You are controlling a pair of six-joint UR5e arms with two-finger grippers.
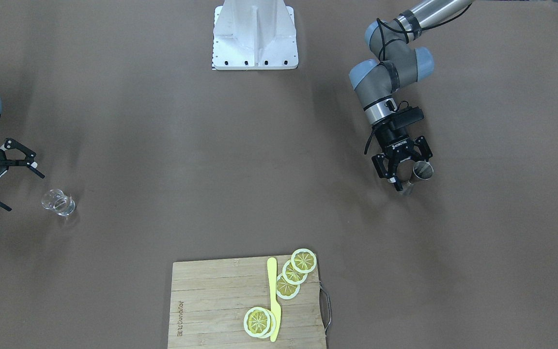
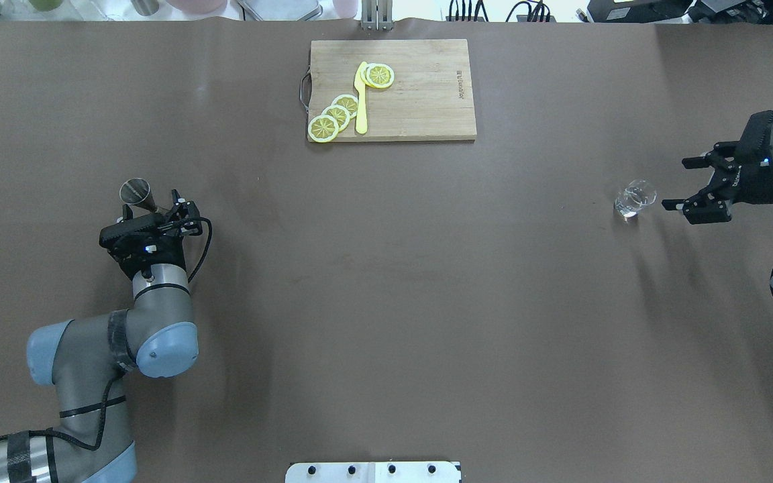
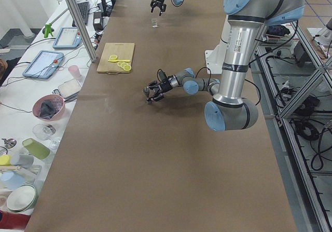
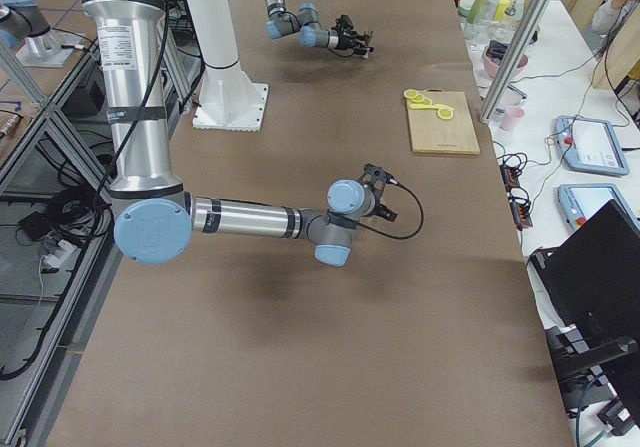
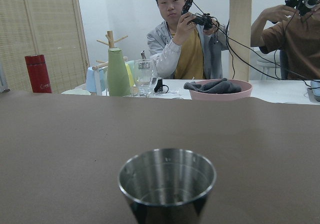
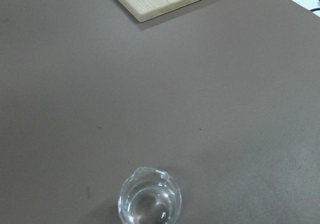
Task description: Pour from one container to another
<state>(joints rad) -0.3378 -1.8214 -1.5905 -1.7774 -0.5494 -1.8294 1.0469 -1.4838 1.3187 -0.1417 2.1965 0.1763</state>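
The clear glass tumbler (image 2: 635, 199) stands upright at the table's right end, with clear liquid in it (image 6: 149, 201). My right gripper (image 2: 677, 183) is open and level with the tumbler, a short gap away and not touching it (image 1: 58, 202). The steel jigger (image 2: 137, 193) stands upright at the table's left side. My left gripper (image 2: 151, 205) is open, its fingers spread on either side of the jigger. In the left wrist view the jigger's upper cup (image 5: 167, 181) fills the lower centre, and no fingers show.
A wooden cutting board (image 2: 427, 100) with lemon slices (image 2: 336, 114) and a yellow knife (image 2: 362, 97) lies at the table's far middle edge. The robot's white base plate (image 1: 255, 36) is on the near side. Beyond the far edge, people sit by a side table with cups (image 5: 120, 73).
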